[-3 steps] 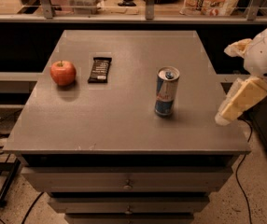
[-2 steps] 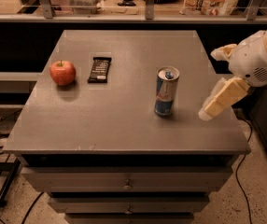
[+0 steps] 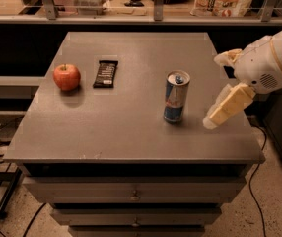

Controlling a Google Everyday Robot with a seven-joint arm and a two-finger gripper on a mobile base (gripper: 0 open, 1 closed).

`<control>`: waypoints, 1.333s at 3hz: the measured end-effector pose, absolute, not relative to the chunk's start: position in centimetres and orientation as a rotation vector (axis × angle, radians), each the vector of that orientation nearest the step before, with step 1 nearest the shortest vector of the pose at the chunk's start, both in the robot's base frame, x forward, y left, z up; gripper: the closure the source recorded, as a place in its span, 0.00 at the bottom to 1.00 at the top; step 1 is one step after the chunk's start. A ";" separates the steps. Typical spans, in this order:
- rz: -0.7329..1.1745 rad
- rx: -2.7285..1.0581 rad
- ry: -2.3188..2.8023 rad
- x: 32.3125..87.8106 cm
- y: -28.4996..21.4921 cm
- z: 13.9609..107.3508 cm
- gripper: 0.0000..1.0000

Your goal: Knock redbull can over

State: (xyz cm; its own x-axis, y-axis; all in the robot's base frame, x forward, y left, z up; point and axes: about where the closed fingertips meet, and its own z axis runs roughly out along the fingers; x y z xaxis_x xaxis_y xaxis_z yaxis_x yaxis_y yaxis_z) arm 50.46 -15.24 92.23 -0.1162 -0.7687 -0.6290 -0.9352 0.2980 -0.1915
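The redbull can [image 3: 175, 97] stands upright right of the middle of the grey table [image 3: 121, 132]; it is slim, silver and blue, with a red logo and an open pull-tab top. My gripper [image 3: 214, 91] comes in from the right on a white arm, just right of the can and apart from it. It is open and empty. Its lower pale-yellow finger [image 3: 227, 107] slants down toward the tabletop, with its tip a short gap from the can's base. The upper finger [image 3: 226, 58] shows near the table's right edge.
A red apple [image 3: 66, 76] and a dark snack bar [image 3: 105, 73] lie on the table's left part. Drawers sit below the table's front edge. A shelf with packaged goods runs behind. Cables lie on the floor at left.
My gripper has moved left and a little down toward the can, from the table's right edge to just beside it. The can, apple and bar have not moved.
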 end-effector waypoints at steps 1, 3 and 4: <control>0.463 -1.520 1.852 51.1 -12.4 90.5 0.00; 0.694 -1.446 1.713 53.6 -7.6 88.3 0.22; 0.735 -1.438 1.684 54.5 -6.4 88.4 0.53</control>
